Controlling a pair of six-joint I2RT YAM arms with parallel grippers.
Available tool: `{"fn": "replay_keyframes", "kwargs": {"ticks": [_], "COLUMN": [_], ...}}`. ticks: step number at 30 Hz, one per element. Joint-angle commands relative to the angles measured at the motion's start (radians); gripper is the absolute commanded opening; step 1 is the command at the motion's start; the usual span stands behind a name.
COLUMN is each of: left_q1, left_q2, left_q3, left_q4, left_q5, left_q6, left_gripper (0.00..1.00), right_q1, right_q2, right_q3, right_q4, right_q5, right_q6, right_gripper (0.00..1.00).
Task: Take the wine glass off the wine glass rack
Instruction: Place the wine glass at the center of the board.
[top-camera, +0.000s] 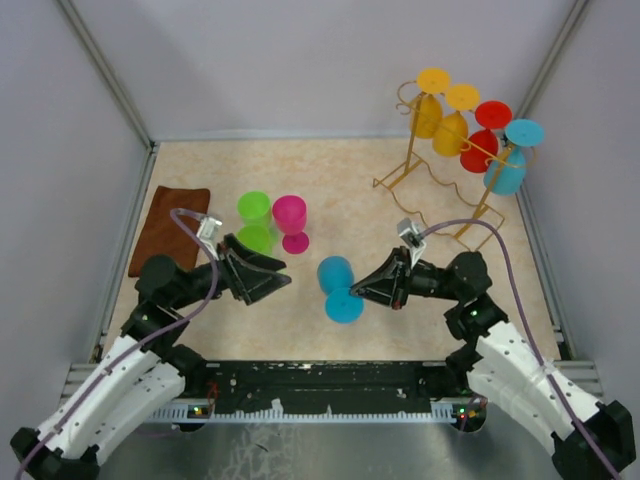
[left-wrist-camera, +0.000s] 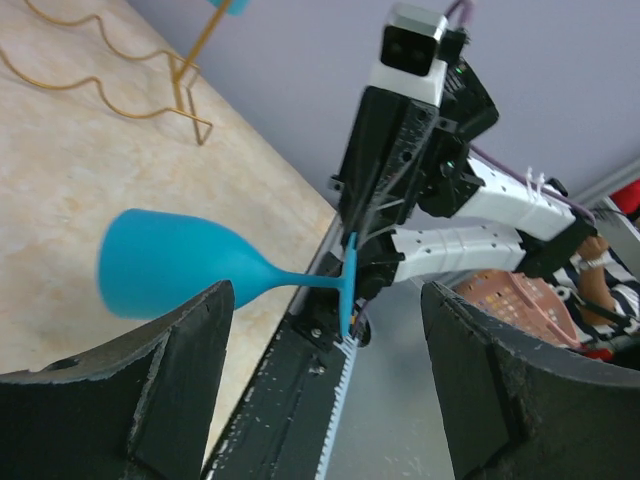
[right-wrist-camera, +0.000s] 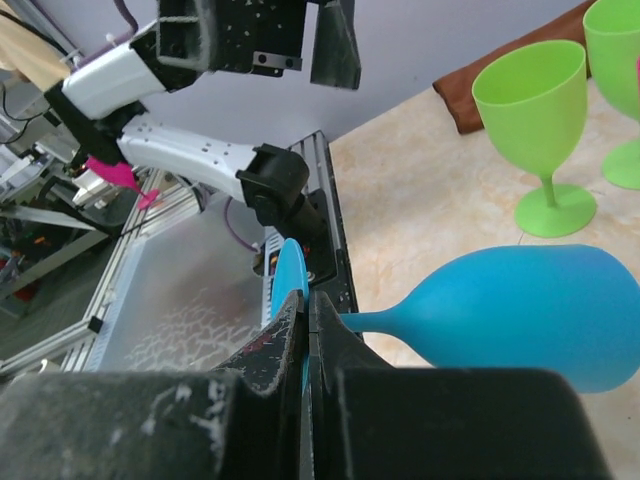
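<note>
The left wrist view's top edge cuts off the wine glass rack (left-wrist-camera: 179, 88) above its lower rails.

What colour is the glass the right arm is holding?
Turquoise blue wine glass, clearest in the right wrist view.
</note>
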Motion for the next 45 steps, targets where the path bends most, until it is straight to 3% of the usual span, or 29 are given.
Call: {"fn": "replay_keyframes", "kwargs": {"ticks": [1, 6, 21, 27, 31, 33, 38, 45], "left_q1": [-0.186, -0.319, -0.435, -0.455, -0.46, -0.46, -0.464, -0.468], "left_q2": [0.075, 0.189, 0.324, 0.343, 0.331, 0.321, 0.301, 0.298], "left_q3": [0.004, 0.01, 0.03, 0.041, 0.037, 0.036, 0.028, 0.015], "left_q4": [0.057, 0.095, 0.151, 0.15, 0.152, 0.153, 0.158, 0.196], "left_q5": [-0.144, -0.242, -0.233, -0.244, -0.261, -0.263, -0.282, -0.301], "left_q6": [0.048, 0.08, 0.127, 0.136, 0.137, 0.137, 0.138, 0.128], "left_gripper": [0.81, 0.75, 0.42, 0.11, 0.0, 0.0, 0.0, 0.0], "right_q1": [0.05, 0.081, 0.093, 0.095, 0.095, 0.095, 0.096, 0.112], "right_q2": [0.063, 0.101, 0.094, 0.085, 0.072, 0.062, 0.039, 0.059], "right_q3": [0.061, 0.08, 0.1, 0.104, 0.113, 0.122, 0.153, 0.16], "right_q4": [0.086, 0.072, 0.029, 0.017, -0.038, -0.113, -0.304, -0.354], "right_q5": [0.043, 0.064, 0.098, 0.104, 0.097, 0.09, 0.066, 0.013], "right_q6": [-0.033, -0.051, -0.06, -0.058, -0.085, -0.119, -0.214, -0.225], "right_gripper": [0.0, 0.0, 0.0, 0.0, 0.0, 0.01, 0.17, 0.34]}}
